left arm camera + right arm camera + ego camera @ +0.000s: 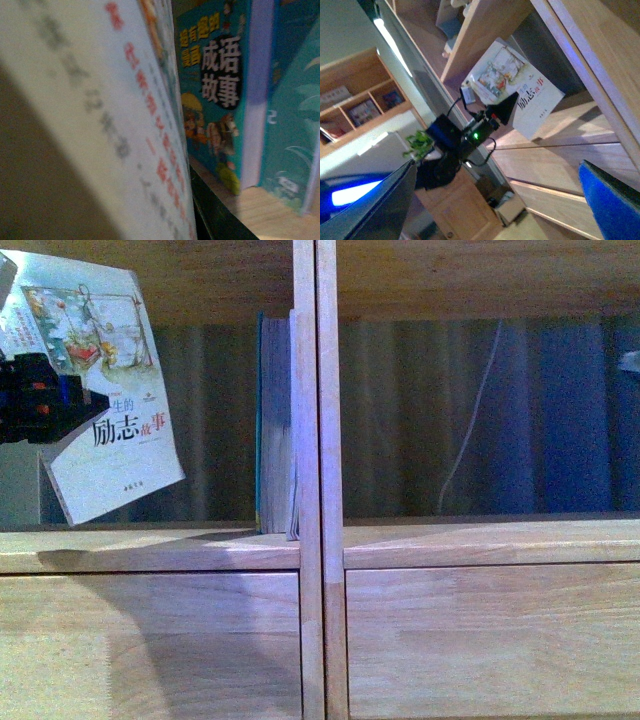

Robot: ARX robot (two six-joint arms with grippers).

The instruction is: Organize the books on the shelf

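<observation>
Left gripper (72, 405), nearest the front camera at the left margin, is clamped on the left edge of the pale booklet (108, 390); the booklet hangs tilted in front of the left bay of the shelf (150, 548), cover toward the camera, and does not appear to touch the shelf board. Gripping one edge leaves the opposite edge free to lead into the bay. The teal books (274, 430) stand upright, pressed against the central upright (317, 480), presumably so that each added volume stacks against a fixed stop; open room lies between them and the booklet. A white cable (470, 430) hangs at the rear of the right bay; drawer fronts (150, 640) sit below the board.

Left wrist view: the booklet (100, 125) fills the near field, blurred; beyond its edge the teal books (215, 100) stand side by side on the board. A dark gap separates the booklet from the nearest teal cover; it looks adequate for insertion, though the floppy cover may catch on the board's front edge.

Right wrist view: the right gripper (495, 175) is held apart from the shelf, jaws spread wide, nothing between them; the left gripper (502, 107) pinches the booklet (520, 87) beside the upright.
</observation>
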